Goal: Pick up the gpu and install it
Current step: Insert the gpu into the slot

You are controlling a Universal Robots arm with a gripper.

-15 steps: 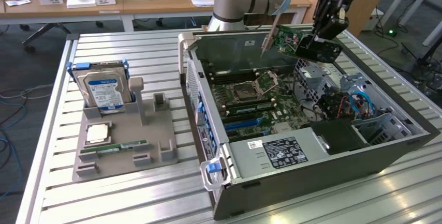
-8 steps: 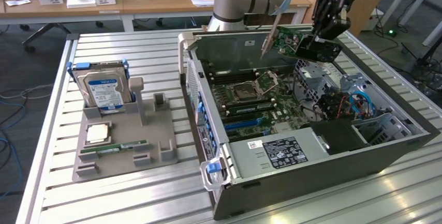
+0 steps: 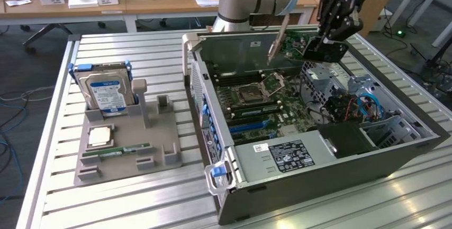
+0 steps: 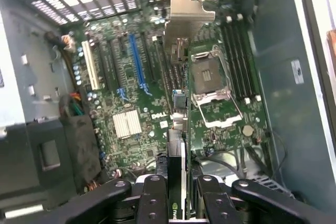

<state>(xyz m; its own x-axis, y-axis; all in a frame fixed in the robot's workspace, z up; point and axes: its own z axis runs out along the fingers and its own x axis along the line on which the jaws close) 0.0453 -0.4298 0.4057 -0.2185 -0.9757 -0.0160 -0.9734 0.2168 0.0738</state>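
**Gripper and card over the open chassis.** The gripper is holding the gpu over the interior of the open computer case, near the case's far wall. Its fingers are standing narrow, clamped on the card's board. The card's silvery bracket is hanging toward the exterior view's left. In the wrist view, the fingers are gripping the gpu edge-on. Its bracket is pointing away over the motherboard, between the blue slot and the processor socket. Beside the case, a hard drive is standing in a grey holder and a memory stick is lying on it.
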